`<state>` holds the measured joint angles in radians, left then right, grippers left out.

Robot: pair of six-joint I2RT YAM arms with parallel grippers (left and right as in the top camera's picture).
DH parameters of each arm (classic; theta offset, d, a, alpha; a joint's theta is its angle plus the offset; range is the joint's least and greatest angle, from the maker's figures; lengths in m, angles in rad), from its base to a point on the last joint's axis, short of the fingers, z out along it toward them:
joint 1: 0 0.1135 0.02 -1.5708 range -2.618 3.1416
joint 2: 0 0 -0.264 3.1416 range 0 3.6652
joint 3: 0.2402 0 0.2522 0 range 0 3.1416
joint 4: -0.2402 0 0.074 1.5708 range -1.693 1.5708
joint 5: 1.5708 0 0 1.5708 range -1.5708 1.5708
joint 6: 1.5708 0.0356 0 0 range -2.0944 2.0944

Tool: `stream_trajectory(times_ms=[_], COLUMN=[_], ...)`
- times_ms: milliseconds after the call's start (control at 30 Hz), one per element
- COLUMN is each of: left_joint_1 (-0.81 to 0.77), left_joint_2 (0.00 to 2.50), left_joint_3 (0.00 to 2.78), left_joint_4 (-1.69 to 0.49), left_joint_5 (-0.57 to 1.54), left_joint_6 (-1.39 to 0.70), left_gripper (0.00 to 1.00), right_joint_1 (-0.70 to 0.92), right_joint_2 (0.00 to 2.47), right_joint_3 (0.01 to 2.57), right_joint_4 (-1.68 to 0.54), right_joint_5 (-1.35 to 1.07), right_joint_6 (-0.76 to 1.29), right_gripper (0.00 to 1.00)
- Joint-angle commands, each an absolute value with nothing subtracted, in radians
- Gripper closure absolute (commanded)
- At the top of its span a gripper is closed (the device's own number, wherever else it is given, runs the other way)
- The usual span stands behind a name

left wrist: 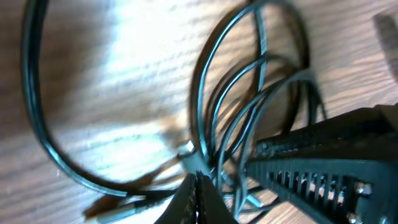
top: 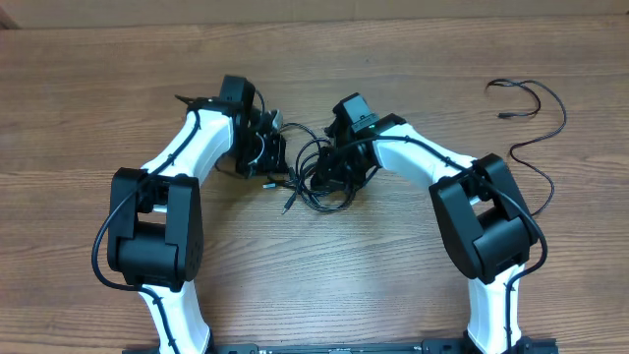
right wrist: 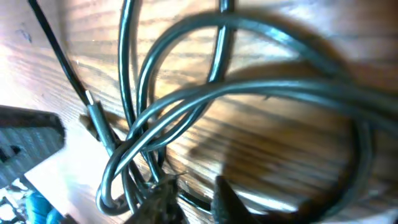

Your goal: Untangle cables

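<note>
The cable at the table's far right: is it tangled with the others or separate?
Separate. The lone cable lies in a loose open curve, well apart from the knotted bundle at the centre.

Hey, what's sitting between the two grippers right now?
The overhead view shows the tangled cables between the left gripper and the right gripper, their loops spilling toward the robot's base.
</note>
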<state>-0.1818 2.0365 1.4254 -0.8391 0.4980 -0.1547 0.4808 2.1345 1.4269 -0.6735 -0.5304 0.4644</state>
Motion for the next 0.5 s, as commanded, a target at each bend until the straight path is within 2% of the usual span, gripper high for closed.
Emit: stream_trajectory(times_ms=[0, 167, 300, 467], left_joint_1=[-0.193, -0.217, -0.220, -0.219], left_joint_2=[2.035, 2.043, 2.044, 2.043], left_joint_3=[1.441, 1.418, 1.415, 1.424], left_joint_4=[-0.822, -0.807, -0.833, -0.873], left_joint_5=[0.515, 0.468, 0.519, 0.585], left_joint_6=[-0.188, -0.209, -0.199, -0.125], left_gripper=[0.96, 0.96, 0.96, 0.94], right_joint_1=[0.459, 0.463, 0.464, 0.463], right_joint_2=[2.134, 2.134, 2.134, 2.138], right_joint_3=[1.443, 1.443, 1.443, 1.443], right_joint_4=[-0.672, -0.674, -0.671, -0.660], right_joint_5=[-0.598, -0.659, -0.641, -0.524], right_joint_6=[0.436, 0.436, 0.437, 0.441], right_gripper=[0.75, 0.72, 0.69, 0.74])
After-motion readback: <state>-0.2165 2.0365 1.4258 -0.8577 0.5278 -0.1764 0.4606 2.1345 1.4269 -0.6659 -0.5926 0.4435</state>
